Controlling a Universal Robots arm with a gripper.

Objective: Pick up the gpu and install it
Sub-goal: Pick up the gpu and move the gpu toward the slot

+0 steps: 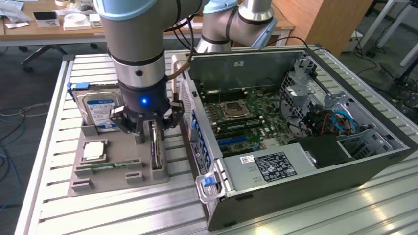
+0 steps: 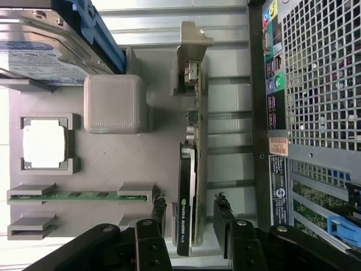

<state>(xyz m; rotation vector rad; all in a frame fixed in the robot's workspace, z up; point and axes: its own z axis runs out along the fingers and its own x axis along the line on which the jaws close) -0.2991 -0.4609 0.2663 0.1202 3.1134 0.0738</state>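
The gpu point(image 1: 156, 152) stands on its thin edge in a slot of the grey holder tray point(image 1: 98, 183), beside the open computer case point(image 1: 365, 161). In the wrist view the gpu point(image 2: 185, 186) shows its black shroud, with the silver bracket point(image 2: 193, 48) at the far end. My gripper point(image 1: 151, 128) hangs directly over the card. Seen from the wrist, the gripper point(image 2: 190, 199) straddles the card's near end. One fingertip point(image 2: 159, 203) stands on each side with a small gap to the card. The jaws are open and not touching it.
A silver hard drive with a blue-white label point(image 1: 101, 108) leans at the tray's far end. A processor chip point(image 1: 93, 150) and a green memory stick point(image 1: 107, 165) lie in the tray. The case's perforated rear panel point(image 2: 321, 73) is close beside the card. A grey block point(image 2: 115, 104) rises from the tray.
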